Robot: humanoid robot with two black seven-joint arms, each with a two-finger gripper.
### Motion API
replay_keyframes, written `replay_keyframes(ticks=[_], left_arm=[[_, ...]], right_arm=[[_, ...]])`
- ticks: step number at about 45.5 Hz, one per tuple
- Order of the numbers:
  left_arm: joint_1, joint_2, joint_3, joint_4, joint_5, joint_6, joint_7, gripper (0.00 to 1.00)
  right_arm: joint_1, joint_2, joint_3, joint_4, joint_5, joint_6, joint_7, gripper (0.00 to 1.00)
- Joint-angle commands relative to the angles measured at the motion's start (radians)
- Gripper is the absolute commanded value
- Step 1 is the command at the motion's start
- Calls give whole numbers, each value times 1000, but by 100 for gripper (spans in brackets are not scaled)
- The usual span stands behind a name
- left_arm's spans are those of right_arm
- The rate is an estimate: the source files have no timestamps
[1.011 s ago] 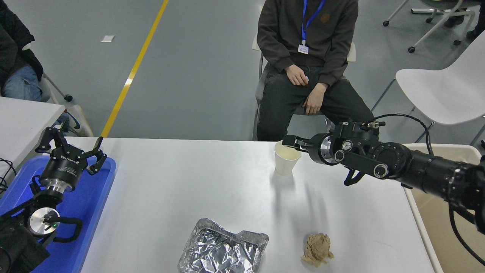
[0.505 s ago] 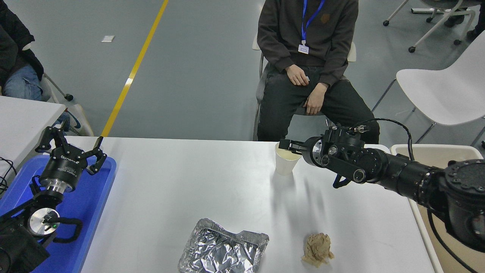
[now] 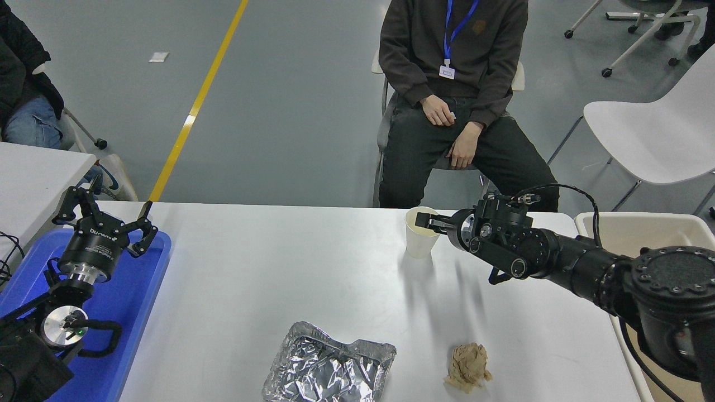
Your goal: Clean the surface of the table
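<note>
The table surface [image 3: 279, 268] is a wide white-grey top. On it stand a white paper cup [image 3: 419, 243] at the far edge, a crumpled foil tray [image 3: 329, 365] at the near edge and a ball of brown paper [image 3: 468, 365] to its right. My right gripper [image 3: 433, 226] comes in from the right and is open at the cup's rim. One of its fingers [image 3: 427, 222] reaches into the cup's mouth. My left gripper [image 3: 106, 223] is parked open above the blue tray [image 3: 134, 290] at the lower left.
A beige bin [image 3: 642, 231] stands off the table's right end. A person [image 3: 452, 84] sits at the far side behind the cup, with a white chair [image 3: 653, 134] to the right. A smaller white table [image 3: 33, 173] is at the left.
My right arm has swung in and dropped lower. Its finger went from just above the cup's rim to inside the cup's mouth. The left arm has not moved.
</note>
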Motion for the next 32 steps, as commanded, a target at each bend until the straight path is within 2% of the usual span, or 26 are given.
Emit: replay_keyframes(ticks=[1,9,17,18,32], left_arm=[[1,0,0,0,0,0,0,100],[1,0,0,0,0,0,1,100],[-1,0,0,0,0,0,0,100],[1,0,0,0,0,0,0,100],[1,0,0,0,0,0,1,100]], right_arm=[[-3,3,-29,-11,0,0,20,70],[-3,3,-32,-12,0,5,20,44],[-1,3,-41,-11,-2,11,20,10],[1,3,-49,-11,-2,11,20,2],[25,1,-69,12,13,26,34,0]])
